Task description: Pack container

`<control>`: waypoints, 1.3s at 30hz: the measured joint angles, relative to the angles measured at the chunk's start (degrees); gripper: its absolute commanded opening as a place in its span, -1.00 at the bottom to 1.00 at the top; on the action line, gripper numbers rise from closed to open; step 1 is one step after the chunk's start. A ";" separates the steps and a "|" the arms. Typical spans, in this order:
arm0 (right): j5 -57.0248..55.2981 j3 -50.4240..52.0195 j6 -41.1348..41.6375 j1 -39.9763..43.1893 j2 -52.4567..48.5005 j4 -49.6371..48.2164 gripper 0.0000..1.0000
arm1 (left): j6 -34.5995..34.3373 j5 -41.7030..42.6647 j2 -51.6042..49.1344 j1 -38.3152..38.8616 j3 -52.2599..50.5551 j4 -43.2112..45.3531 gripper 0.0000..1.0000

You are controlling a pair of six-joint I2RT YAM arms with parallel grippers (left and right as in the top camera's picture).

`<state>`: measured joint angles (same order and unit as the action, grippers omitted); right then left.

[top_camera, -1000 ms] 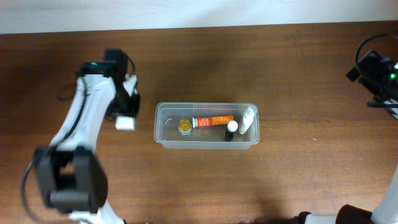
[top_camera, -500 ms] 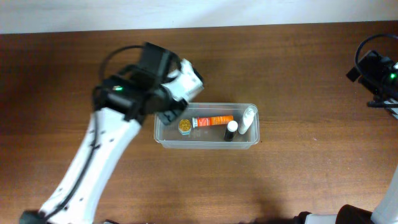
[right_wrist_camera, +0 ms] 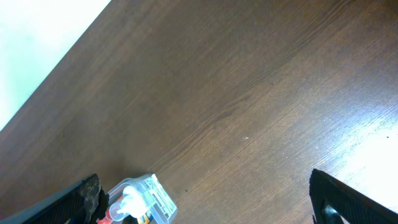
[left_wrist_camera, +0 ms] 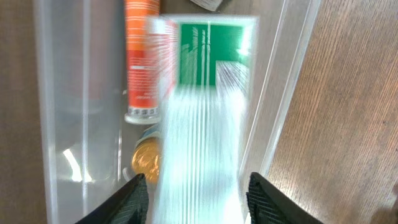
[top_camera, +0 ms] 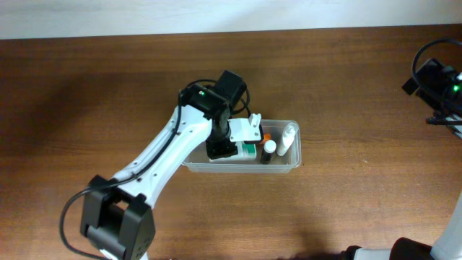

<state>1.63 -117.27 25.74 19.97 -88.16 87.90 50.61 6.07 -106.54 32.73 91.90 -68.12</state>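
Observation:
The container (top_camera: 238, 167), a long clear tub, stands mid-table and holds an orange tube (left_wrist_camera: 142, 56), a gold-capped round item (left_wrist_camera: 147, 163), a white bottle (top_camera: 289, 136) and a white-capped black bottle (top_camera: 268, 149). My left gripper (top_camera: 229, 141) hangs over the tub's middle. In the left wrist view (left_wrist_camera: 198, 199) its fingers stand apart, with a white box with a green end (left_wrist_camera: 205, 124) between them, streaked by motion, inside the tub by its wall (left_wrist_camera: 280, 93). The box also shows in the overhead view (top_camera: 249, 141). My right gripper (top_camera: 433, 81) is open and empty at the far right.
The brown wooden table (top_camera: 346, 209) surrounds the tub. The right wrist view shows one end of the tub (right_wrist_camera: 140, 198) far off between the open right fingers (right_wrist_camera: 211, 198). A pale wall edge runs along the table's back (top_camera: 231, 14).
My left arm swung from the table's left, where it stood over the white box, to above the tub, carrying the box along. The box now sits low in the tub. The right arm has not moved.

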 measured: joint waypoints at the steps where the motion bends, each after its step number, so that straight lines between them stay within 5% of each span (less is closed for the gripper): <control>1: -0.02 0.00 0.00 0.00 0.00 0.00 0.97 | 0.48 0.15 -0.74 0.04 0.00 -0.04 0.12; 8: 0.00 0.00 0.00 0.00 0.02 0.00 0.97 | 0.00 -1.33 -2.99 0.04 0.22 -0.85 0.18; 20: 0.00 0.00 0.00 0.00 0.00 0.00 0.97 | -12.22 -9.81 4.81 -2.80 11.37 -5.05 0.26; 25: 0.00 0.00 0.00 0.00 0.00 0.00 0.97 | -19.52 -12.87 14.14 -10.27 12.07 -3.06 0.40; 28: 0.00 0.00 0.02 0.00 0.00 0.00 0.97 | -26.36 -13.88 18.51 -17.46 12.28 -2.16 0.99; 34: 0.00 0.00 0.00 0.00 0.00 0.00 0.96 | -43.12 -14.95 23.78 -33.29 12.37 -3.76 0.99; 39: 0.00 0.00 0.02 0.00 0.00 0.00 0.96 | -49.27 -14.95 24.48 -37.24 12.37 -4.37 0.99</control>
<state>1.63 -117.27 25.76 19.97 -88.16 87.90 1.34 -8.88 -82.06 -4.51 104.27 -72.49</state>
